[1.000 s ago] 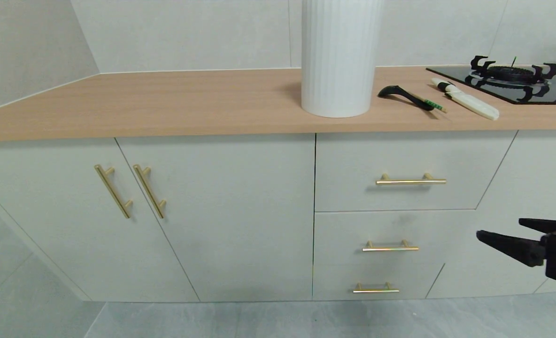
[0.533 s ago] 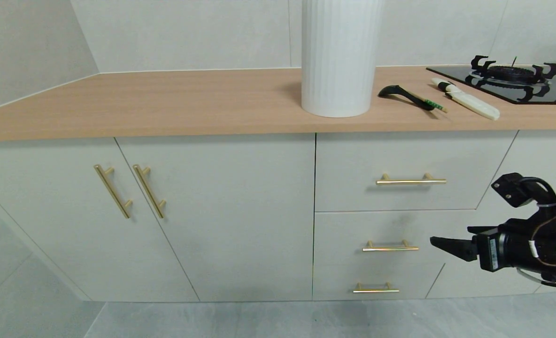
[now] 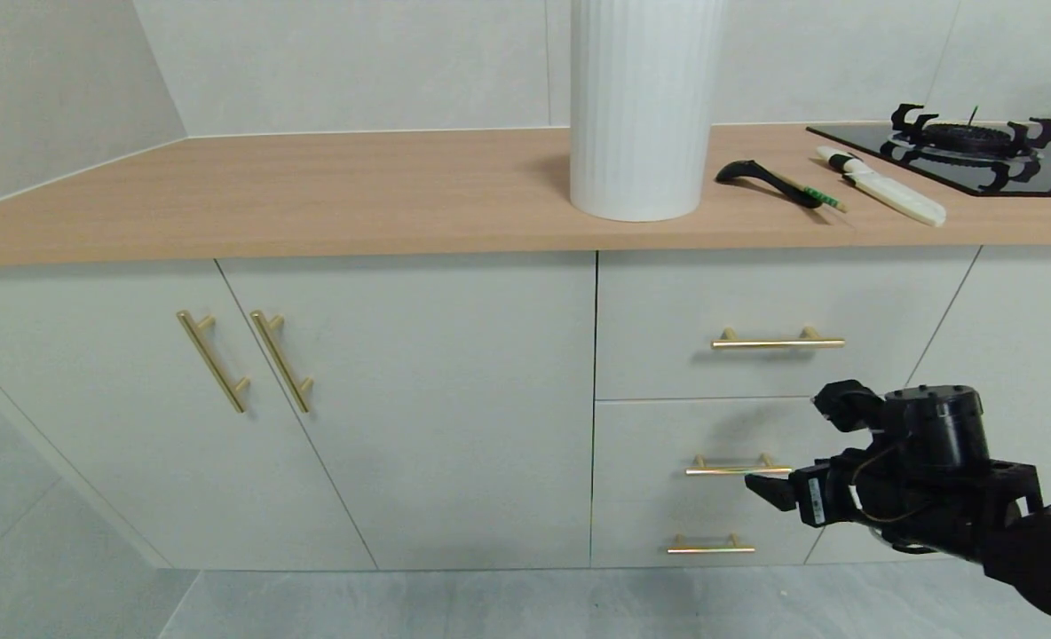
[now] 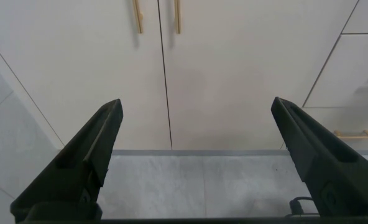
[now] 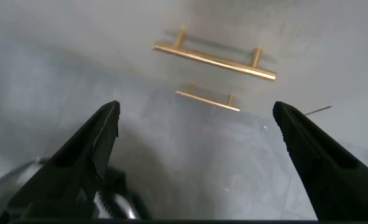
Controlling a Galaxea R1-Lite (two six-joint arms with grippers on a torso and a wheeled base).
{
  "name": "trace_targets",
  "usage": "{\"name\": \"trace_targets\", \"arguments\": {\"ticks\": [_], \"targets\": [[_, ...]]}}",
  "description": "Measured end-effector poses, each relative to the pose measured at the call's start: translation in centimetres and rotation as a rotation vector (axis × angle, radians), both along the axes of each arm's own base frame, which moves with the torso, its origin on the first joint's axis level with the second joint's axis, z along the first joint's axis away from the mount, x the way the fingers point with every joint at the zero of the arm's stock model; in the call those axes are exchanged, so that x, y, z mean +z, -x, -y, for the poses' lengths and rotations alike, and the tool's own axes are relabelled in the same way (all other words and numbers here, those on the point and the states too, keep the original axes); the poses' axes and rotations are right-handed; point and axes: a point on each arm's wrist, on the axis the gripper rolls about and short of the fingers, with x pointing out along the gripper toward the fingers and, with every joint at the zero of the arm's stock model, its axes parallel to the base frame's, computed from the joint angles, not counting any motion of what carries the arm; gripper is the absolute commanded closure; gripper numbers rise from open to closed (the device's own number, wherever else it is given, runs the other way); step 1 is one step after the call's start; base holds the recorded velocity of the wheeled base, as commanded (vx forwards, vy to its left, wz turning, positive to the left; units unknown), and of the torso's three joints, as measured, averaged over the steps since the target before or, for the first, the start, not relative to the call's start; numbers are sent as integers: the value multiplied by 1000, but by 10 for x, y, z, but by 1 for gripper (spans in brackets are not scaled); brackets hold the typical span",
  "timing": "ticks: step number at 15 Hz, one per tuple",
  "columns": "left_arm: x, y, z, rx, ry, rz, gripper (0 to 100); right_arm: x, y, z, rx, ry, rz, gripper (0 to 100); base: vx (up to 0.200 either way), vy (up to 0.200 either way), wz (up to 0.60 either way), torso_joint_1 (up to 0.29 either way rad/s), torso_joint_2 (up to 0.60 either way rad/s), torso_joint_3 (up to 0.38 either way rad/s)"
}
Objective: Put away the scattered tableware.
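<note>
Right pincer hangs released, its fingers spread wide, in front of the middle drawer. Its tip is just beside the right end of that drawer's handle. Left pincer is released too, fingers well apart, low before the seam between the two cabinet doors and above the grey tiled floor.

A wooden tabletop runs along a pale tiled wall and meets a side wall at its far left corner. Beneath it is a pale cabinet front with two doors on the left and three drawers stacked on the right. There are five gold bar handles, one slanting on each door and one level on each drawer.

One tall white ribbed container stands near the tabletop's front edge, above the line where the doors meet the drawers. One gas hob is set into the far right end.

Three pieces of tableware lie between the container and the hob, near the front edge. They are a black ladle, a thin chopstick with a green band touching the ladle's handle, and a white knife just beside them toward the hob. Whether the chopstick is one stick or a pair cannot be told.

All three rest on the tabletop, well above both pincers and apart from them.
</note>
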Motion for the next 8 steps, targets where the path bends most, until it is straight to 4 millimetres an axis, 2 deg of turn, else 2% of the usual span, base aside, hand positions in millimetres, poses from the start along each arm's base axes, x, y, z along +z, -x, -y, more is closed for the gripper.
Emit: {"name": "trace_targets", "arguments": {"ticks": [3,5,8], "targets": [[0,0,0,-1,0,0,0,-24,-19,-7,-105,-6,55,0,0,0,0,0,0,0],[0,0,0,0,-1,0,0,-36,-24,-9,-122,-10,27,0,0,0,0,0,0,0],[0,0,0,0,0,0,0,-44,-31,-11,-161,-19,15,0,0,0,0,0,0,0]]}}
